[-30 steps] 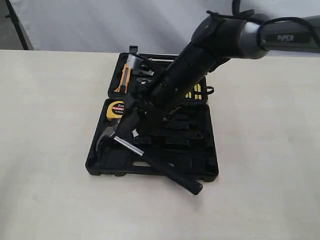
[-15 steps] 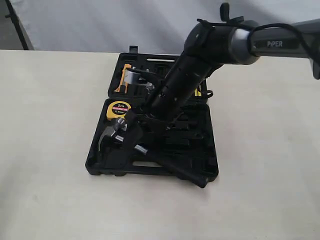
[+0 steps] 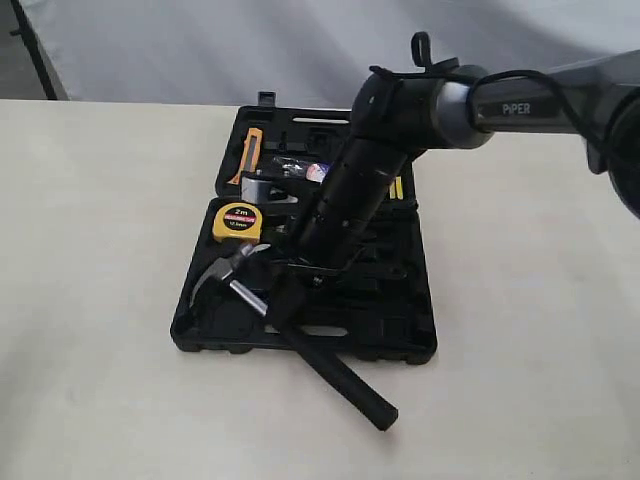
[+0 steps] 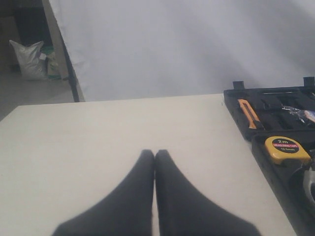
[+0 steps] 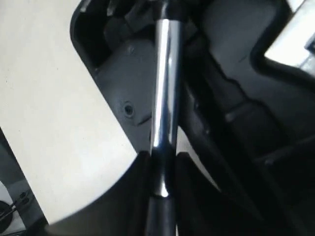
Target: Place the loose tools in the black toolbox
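Across the toolbox [image 3: 405, 345] rim, the right gripper [image 5: 162, 158] clamps the chrome-shafted, black-handled hammer [image 3: 342, 378]; left gripper [image 4: 155, 158] closed.

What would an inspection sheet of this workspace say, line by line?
Surface: plain beige table.
Job's things: black toolbox lies open; hammer lies slantwise across its near half, handle reaching past the front edge.
Clutter: yellow tape measure and orange-handled tool sit in the toolbox.
Grippers: right claw shut on the hammer's chrome shaft; left claw shut, empty, above the table.
Cables: black cable looped on the right arm.
Surroundings: pale backdrop; sack on the floor.
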You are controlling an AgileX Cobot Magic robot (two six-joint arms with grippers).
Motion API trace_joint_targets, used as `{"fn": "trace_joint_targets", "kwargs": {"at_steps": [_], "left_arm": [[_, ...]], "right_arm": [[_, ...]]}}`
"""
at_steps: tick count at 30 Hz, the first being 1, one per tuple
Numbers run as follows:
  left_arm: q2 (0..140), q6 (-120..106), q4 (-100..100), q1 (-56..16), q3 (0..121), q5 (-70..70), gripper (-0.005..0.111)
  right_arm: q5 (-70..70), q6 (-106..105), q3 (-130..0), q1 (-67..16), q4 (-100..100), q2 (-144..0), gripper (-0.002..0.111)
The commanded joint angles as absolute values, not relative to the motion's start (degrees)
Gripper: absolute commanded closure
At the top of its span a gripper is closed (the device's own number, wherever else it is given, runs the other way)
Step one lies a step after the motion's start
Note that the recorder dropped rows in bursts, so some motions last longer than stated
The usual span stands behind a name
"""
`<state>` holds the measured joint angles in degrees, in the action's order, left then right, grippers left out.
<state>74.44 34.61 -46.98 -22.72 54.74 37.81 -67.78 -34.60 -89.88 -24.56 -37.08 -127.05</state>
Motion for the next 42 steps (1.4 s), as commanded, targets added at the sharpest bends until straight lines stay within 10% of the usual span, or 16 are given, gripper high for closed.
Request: {"fn": "trace_joint_targets", "kwargs": {"at_steps": [1,11,16,31,42], "left_arm": [[74.0,35.2,-46.2,-22.5,54.2,36.8,0.105],[74.0,35.2,-46.2,-22.5,54.2,36.8,0.105],[74.0,35.2,-46.2,-22.5,54.2,36.8,0.105],[74.0,35.2,-46.2,-22.5,54.2,36.8,0.105],[74.0,35.2,-46.2,-22.5,54.2,36.8,0.105]], "right_arm": [[-66.6,-30.5,-89.9,-26.3,-30.8,-126.3,0.109],[-69.3,-28.4,-89.9,-27.9,-30.0,-125.0,0.106],[-68.9,-27.3,-89.9,-28.1,-29.9,-125.0,0.067],[-58.3,-11.2,-89.9,-36.3,-9.3,-124.2,0.109],[-56.9,-4.2,-89.9,-37.6,-1.1,-116.1,0.109]]}}
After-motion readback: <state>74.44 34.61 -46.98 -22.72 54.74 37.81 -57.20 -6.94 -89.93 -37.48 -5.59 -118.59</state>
